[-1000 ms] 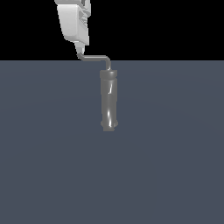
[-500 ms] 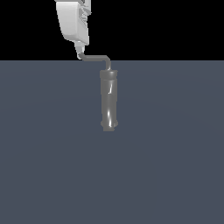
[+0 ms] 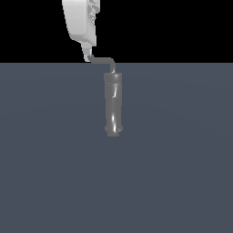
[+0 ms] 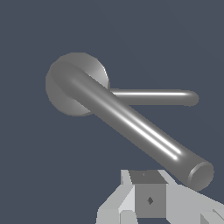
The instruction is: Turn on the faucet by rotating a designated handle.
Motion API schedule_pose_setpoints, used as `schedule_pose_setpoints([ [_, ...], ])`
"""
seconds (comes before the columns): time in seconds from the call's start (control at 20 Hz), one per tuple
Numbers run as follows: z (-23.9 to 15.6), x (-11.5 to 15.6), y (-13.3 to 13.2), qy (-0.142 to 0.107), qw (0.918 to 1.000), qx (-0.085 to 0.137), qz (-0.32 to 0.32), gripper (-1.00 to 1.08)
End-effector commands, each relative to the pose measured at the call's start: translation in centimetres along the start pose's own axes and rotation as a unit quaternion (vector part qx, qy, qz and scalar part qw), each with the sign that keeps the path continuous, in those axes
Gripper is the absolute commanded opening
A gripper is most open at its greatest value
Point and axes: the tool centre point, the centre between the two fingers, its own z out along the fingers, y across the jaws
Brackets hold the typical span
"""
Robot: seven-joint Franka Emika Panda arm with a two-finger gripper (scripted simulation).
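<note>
the hand has shifted a little to the exterior view's right since the earlier frames — it still [image 3: 86, 57] sits by the handle's free end, and the rod's angle has changed. in the wrist view the hand's [image 4: 151, 199] grey fingers lie closest, just beside the tip of the handle [image 4: 131, 122], which runs back to its round base. whether the fingers are closed on the rod or only touching it, i cannot tell. beyond, the faucet [image 3: 113, 104] stands upright on the dark surface [image 3: 182, 173], the handle [image 3: 103, 61] bent off its top toward the exterior view's left. contact seems made — the rotation itself looks under way.
</note>
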Motion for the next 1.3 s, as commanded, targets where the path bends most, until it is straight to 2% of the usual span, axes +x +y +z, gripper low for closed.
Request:
schedule_pose_setpoints([
  [0.0,0.0,1.1,0.8,0.001,1.0000,-0.003,0.005,-1.00],
  [0.55,0.0,3.1,3.3,0.001,1.0000,-0.004,0.005,-1.00],
  [0.65,0.0,2.3,3.1,0.001,1.0000,-0.002,0.000,-1.00],
  [1.25,0.0,10.9,3.8,0.001,1.0000,-0.004,0.005,-1.00],
])
